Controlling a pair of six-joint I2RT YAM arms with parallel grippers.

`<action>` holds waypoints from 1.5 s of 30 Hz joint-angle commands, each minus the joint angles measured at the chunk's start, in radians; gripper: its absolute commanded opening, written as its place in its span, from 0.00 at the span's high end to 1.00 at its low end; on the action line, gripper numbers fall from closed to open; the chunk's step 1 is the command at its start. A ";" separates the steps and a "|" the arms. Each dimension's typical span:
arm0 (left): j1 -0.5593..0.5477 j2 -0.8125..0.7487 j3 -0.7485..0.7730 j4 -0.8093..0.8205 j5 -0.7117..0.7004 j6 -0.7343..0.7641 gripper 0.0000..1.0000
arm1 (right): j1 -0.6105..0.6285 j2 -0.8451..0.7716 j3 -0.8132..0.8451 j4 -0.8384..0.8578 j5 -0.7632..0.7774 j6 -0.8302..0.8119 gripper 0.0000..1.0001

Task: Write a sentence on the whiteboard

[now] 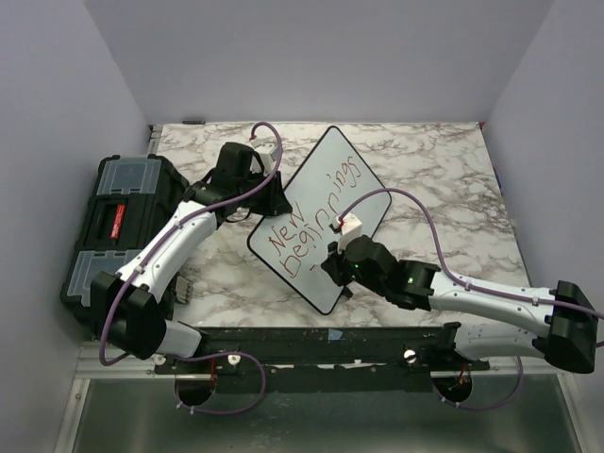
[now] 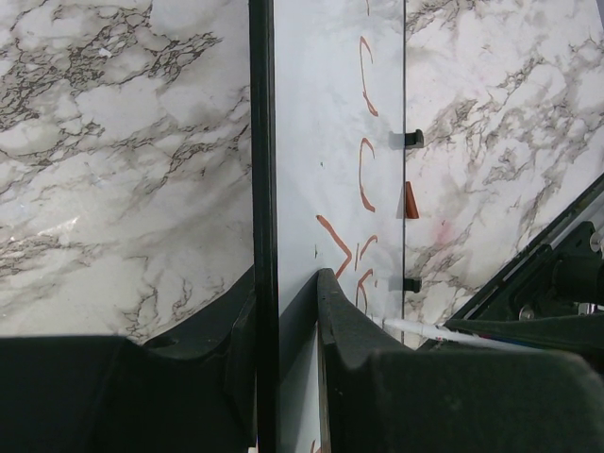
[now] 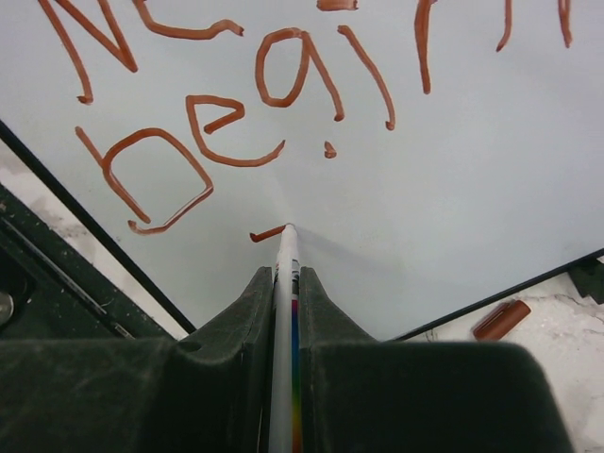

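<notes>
The whiteboard (image 1: 316, 203) lies tilted on the marble table. Red lettering (image 1: 311, 212) on it reads "New" and "Beginnings" in two lines, also seen in the right wrist view (image 3: 236, 94). My left gripper (image 1: 274, 193) is shut on the board's black-framed edge (image 2: 262, 189). My right gripper (image 1: 332, 267) is shut on a white marker (image 3: 285, 283). The marker tip touches the board at the end of a short red stroke (image 3: 267, 233) below the second line. The marker also shows in the left wrist view (image 2: 425, 329).
A black toolbox (image 1: 118, 222) stands at the left of the table. A red marker cap (image 3: 502, 319) lies on the marble beside the board's edge; it also shows in the left wrist view (image 2: 411, 200). A black rail (image 1: 321, 335) runs along the near edge.
</notes>
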 commanded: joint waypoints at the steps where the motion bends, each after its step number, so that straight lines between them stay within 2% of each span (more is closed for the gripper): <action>1: -0.029 0.019 -0.049 -0.102 -0.129 0.153 1.00 | 0.001 0.031 0.016 -0.014 0.113 -0.006 0.99; 5: -0.029 0.019 -0.050 -0.103 -0.130 0.154 1.00 | 0.002 0.039 0.032 -0.034 0.140 0.000 0.99; 18: -0.031 0.021 -0.049 -0.105 -0.134 0.154 1.00 | 0.002 -0.041 0.058 -0.070 0.073 0.021 0.99; 35: -0.033 0.020 -0.052 -0.105 -0.134 0.154 1.00 | 0.002 0.079 0.117 -0.001 0.016 0.070 0.99; 45: -0.037 0.021 -0.053 -0.105 -0.137 0.155 1.00 | 0.002 0.071 0.072 -0.038 0.003 0.089 0.99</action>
